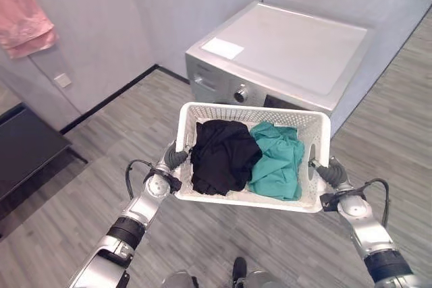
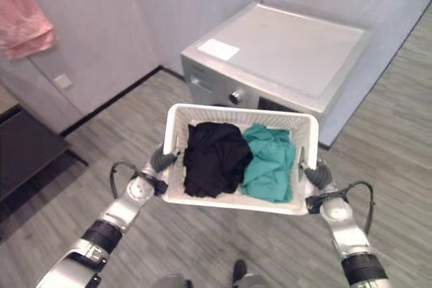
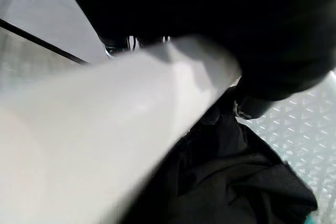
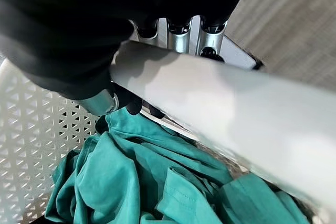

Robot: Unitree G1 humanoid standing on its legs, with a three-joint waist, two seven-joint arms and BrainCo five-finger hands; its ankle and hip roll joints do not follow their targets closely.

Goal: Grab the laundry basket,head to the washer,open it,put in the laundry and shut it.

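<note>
1. Floor (image 1: pixel 270 247): grey wood-look planks, running up to pale walls with a dark baseboard.
2. Washer (image 1: pixel 290 48): a silver-grey machine set against the wall ahead, flat top shut, with a white sheet (image 1: pixel 222 48) lying on its near left corner. A round knob (image 1: pixel 240 93) shows on the front panel, just above the far rim of the basket.
3. Bench (image 1: pixel 27 146): a low dark surface at the far left, well apart from the washer.
4. Towel (image 1: pixel 23 15): pink, hanging on the left wall above the bench.
5. Basket (image 1: pixel 202 109): white perforated plastic, held clear of the floor between the two hands, just in front of the washer and level.
6. Black garment (image 1: pixel 219 153): crumpled in the basket's left half, touching the green one.
7. Green garment (image 1: pixel 278 160): crumpled in the basket's right half.
8. Left hand (image 1: pixel 174 158): at the basket's left end. Its wrist view shows the rim running across under the dark cover, with silver fingers (image 3: pixel 131 42) beyond the rim and the thumb inside against the black garment; the rim is clasped.
9. Right hand (image 1: pixel 326 170): at the basket's right end. Its wrist view shows the fingers (image 4: pixel 178 31) side by side, curled over the outer side of the rim, the thumb inside above the green garment.
</note>
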